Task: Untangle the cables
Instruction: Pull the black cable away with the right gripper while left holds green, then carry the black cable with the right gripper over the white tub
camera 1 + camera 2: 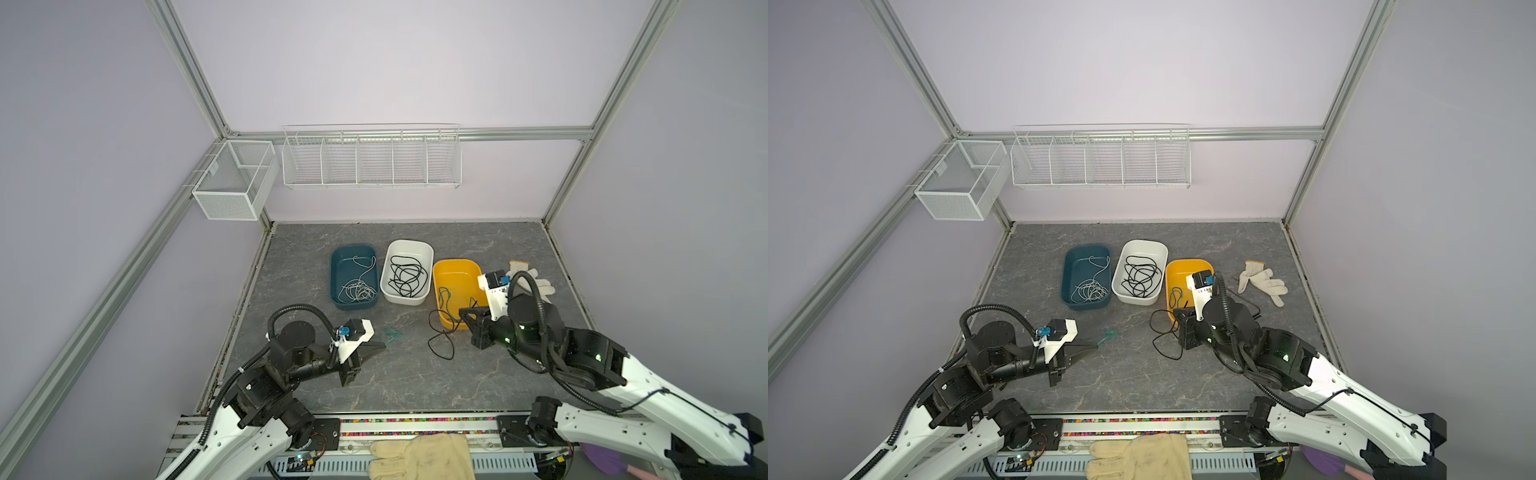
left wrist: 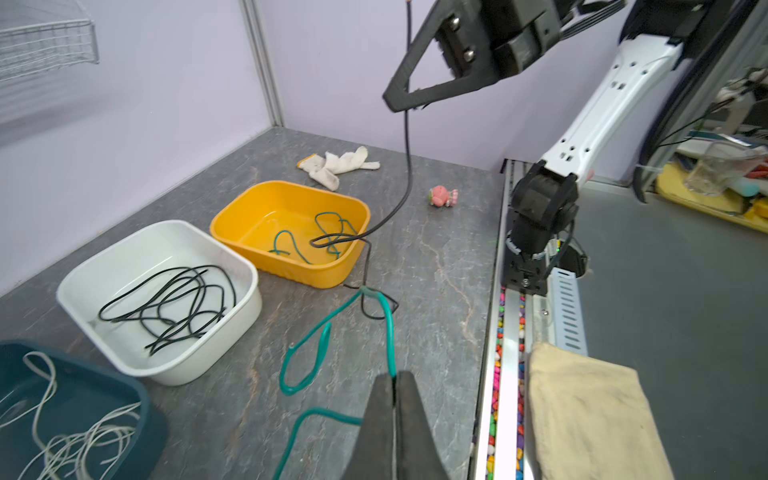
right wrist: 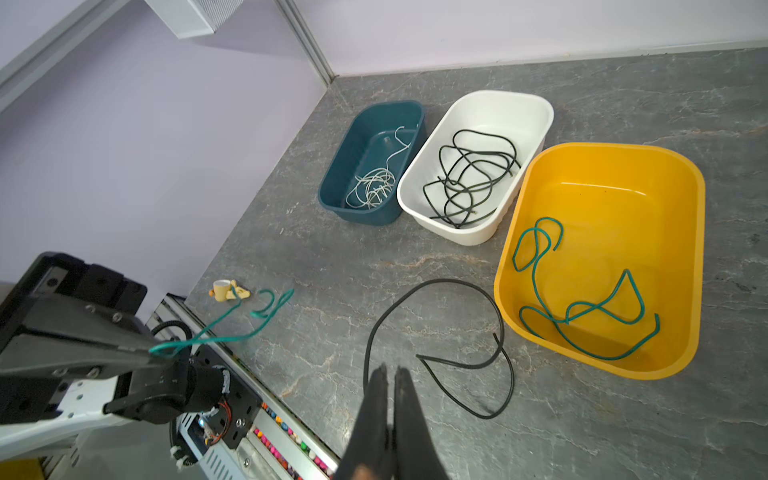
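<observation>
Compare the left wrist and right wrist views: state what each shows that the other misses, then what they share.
Only the left wrist view: a white glove, a pink toy and a cream glove at the front edge.
Only the right wrist view: a small yellow object on the table near the left arm.
Both: the teal bin, white bin and yellow bin, the left gripper shut on a teal cable, and the right gripper shut on a black cable.

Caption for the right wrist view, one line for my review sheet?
Right gripper grips a loose black cable beside the yellow bin; left gripper holds a teal cable.
</observation>
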